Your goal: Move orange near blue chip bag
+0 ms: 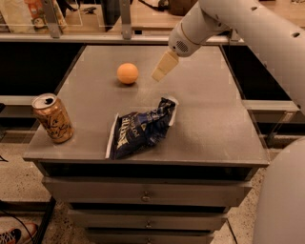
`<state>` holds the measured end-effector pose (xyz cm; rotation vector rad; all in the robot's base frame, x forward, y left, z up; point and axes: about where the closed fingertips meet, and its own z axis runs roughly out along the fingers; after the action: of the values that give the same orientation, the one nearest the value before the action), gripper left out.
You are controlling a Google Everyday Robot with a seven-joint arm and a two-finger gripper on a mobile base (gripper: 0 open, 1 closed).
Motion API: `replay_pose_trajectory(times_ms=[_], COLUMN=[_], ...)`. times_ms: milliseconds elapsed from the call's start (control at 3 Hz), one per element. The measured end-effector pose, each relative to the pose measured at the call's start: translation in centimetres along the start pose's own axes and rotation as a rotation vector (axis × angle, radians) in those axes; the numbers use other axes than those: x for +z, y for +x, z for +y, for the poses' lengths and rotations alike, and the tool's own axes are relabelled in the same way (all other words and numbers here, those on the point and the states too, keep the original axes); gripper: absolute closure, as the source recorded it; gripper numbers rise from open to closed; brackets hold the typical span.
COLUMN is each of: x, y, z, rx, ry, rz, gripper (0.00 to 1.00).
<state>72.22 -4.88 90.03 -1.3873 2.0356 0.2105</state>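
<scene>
The orange (127, 73) is a small round fruit on the far left-centre of the grey table top (209, 109). The blue chip bag (140, 129) lies crumpled near the table's front centre, well apart from the orange. My gripper (164, 66) hangs above the table, just right of the orange and a little above it, with nothing seen in it. Its cream fingers point down and to the left.
A gold-brown drink can (53, 118) stands upright at the table's front left corner. Drawers (143, 193) run below the front edge. A shelf with items (43, 14) runs behind the table. My white arm (267, 33) crosses the upper right.
</scene>
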Motion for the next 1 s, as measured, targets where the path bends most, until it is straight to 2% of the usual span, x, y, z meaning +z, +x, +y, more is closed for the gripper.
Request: replay_pose_trajectory(times_ms=[333, 1000], x=[2.7, 6.0], y=[-1.8, -5.2], z=[1.2, 3.3], rx=[-0.027, -0.094], ry=[-0.069, -0.154], rz=[-0.032, -0.086], gripper=[0.0, 0.0])
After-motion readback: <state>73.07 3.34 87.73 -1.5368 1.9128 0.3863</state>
